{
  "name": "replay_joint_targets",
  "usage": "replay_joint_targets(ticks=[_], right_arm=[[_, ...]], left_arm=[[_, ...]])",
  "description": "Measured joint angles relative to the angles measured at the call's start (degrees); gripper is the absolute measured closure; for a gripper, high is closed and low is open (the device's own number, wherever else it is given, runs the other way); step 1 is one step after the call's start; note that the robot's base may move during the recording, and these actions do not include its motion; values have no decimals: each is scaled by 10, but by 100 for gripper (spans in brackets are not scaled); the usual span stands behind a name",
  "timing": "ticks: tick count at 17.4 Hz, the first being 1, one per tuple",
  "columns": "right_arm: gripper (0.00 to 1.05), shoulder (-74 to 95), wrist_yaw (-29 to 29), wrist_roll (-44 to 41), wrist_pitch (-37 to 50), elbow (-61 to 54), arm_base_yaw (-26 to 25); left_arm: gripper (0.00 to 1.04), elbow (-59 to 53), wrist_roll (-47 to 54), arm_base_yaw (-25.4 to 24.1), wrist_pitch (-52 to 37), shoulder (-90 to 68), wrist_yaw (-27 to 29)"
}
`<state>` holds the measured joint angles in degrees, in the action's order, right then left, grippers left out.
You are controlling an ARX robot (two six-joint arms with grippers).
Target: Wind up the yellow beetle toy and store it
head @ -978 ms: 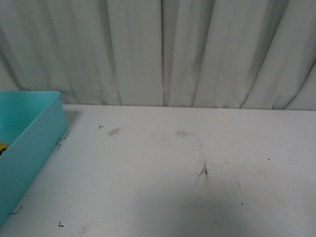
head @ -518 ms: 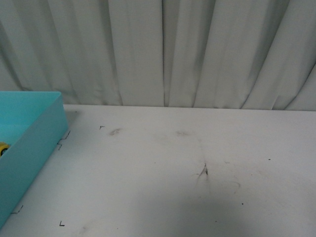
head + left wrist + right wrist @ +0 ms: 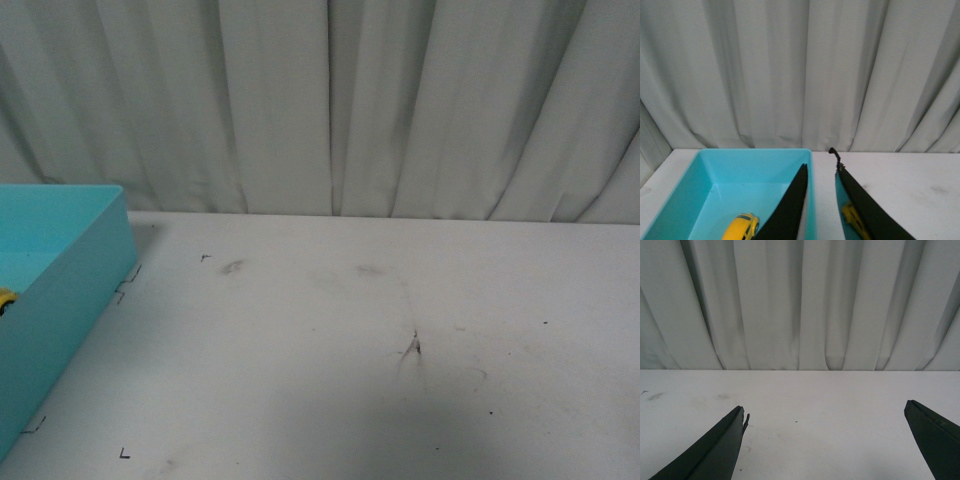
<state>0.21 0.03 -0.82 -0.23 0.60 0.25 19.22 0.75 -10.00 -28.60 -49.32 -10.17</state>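
left wrist view shows the left gripper (image 3: 818, 160) with its black fingers (image 3: 788, 210) parted, nothing between them, in front of the right wall of the teal box (image 3: 715, 165). the yellow beetle toy (image 3: 741, 227) lies on the box floor, just beside one finger but clear of it. in the right wrist view the right gripper (image 3: 826, 409) is spread wide and empty above the white table (image 3: 815, 390). a pale curtain (image 3: 800, 305) hangs behind it all.
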Motion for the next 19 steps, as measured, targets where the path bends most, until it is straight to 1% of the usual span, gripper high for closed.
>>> replay_joint_targets(ticks=[1,2,4,5,6,7,14,15,19], right_arm=[[6,0,0,0,0,0,0],[6,0,0,0,0,0,0],[6,0,0,0,0,0,0],[6,0,0,0,0,0,0],[6,0,0,0,0,0,0],[6,0,0,0,0,0,0],[6,0,0,0,0,0,0],[6,0,0,0,0,0,0],[6,0,0,0,0,0,0]], left_arm=[[100,-24,-3,13,-11,30,13],[103,-47,-5,24,-13,55,24],[103,-93,-5,44,-5,97,45],[103,-118,-5,97,9,141,96],[103,-129,-5,104,17,159,94],[103,-139,-6,98,27,178,103],[103,-169,-5,100,92,274,102],[103,-179,-5,100,73,280,102],[103,-186,-5,100,115,325,102]])
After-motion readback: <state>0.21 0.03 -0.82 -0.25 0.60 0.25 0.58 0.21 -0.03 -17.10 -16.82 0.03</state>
